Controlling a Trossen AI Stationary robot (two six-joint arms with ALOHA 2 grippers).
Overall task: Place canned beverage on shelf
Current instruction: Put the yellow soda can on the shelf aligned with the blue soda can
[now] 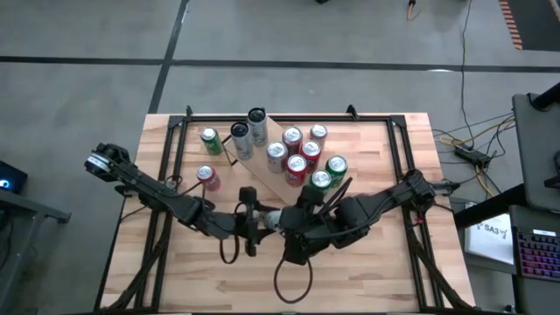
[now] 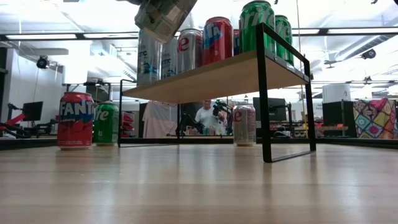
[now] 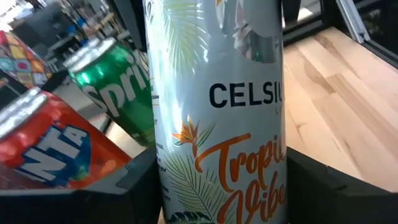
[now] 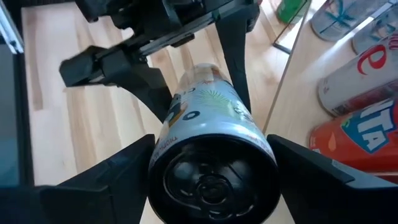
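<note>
A tall white Celsius can (image 3: 217,112) hangs in the air over the table's middle (image 1: 273,217), lying tilted near the shelf's near end. My left gripper (image 3: 217,193) is shut on it. My right gripper (image 4: 211,168) is open, its fingers (image 4: 106,180) close on either side of the can's top end (image 4: 211,177). The shelf (image 2: 217,74), a light board on black end frames, carries several cans (image 1: 296,166). In the low view only part of the held can (image 2: 163,15) shows, at the top, above the shelf's left end. My left gripper pinches the can's body at its two opposite sides (image 3: 171,180) between its two fingers (image 4: 152,87). They come from the table's left, roughly level, and lie across the can. The can is lifted clear of the table and the shelf, tilted.
A red Fanta can (image 2: 75,119) and a green Sprite can (image 2: 106,123) stand on the table left of the shelf (image 1: 207,178). Another can (image 2: 244,124) shows beneath the board. The near half of the tabletop (image 1: 367,280) is bare wood. People and desks show in the room behind.
</note>
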